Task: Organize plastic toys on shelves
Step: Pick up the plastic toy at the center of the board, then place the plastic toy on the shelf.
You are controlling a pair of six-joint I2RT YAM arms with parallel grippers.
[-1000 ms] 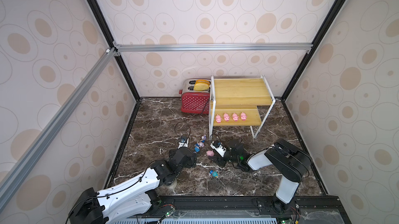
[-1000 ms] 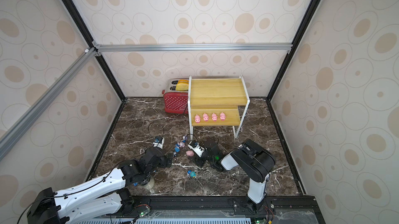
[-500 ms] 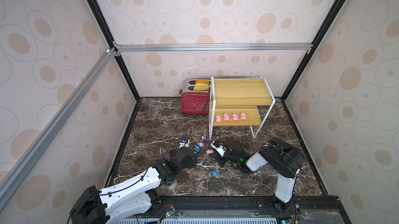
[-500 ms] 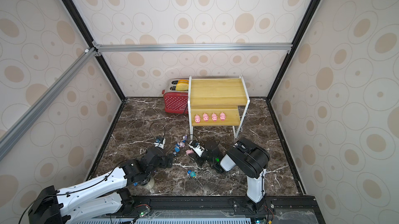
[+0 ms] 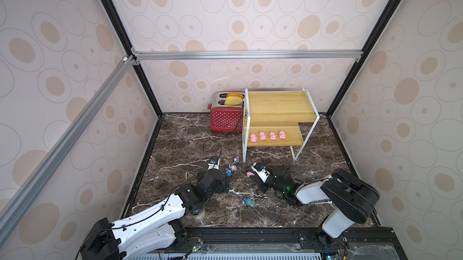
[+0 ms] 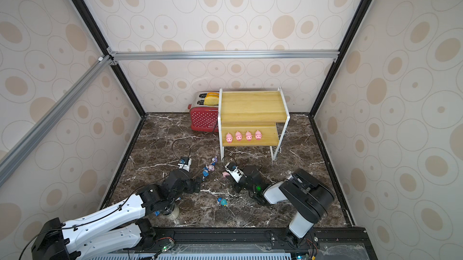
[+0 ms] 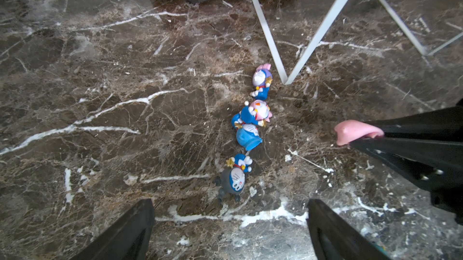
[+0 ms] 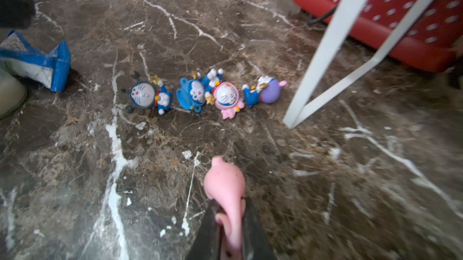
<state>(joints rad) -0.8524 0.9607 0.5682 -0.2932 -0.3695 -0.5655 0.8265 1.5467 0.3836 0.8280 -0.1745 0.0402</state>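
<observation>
Right end effector [image 8: 230,204] clamps a pig [image 8: 224,181], left end effector [image 7: 229,206] gapes; lower shelf [image 5: 293,139] holds seemingly four pigs [image 5: 262,136].

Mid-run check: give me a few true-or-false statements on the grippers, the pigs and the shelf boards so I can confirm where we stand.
1. The right gripper is shut on a pink pig. True.
2. Five pigs stand on the lower board. False: four pigs stand there in a row.
3. The left gripper holds a figurine. False: it is open and empty; the figurines lie on the tabletop ahead of it.
4. The upper board is bare. True.
</observation>
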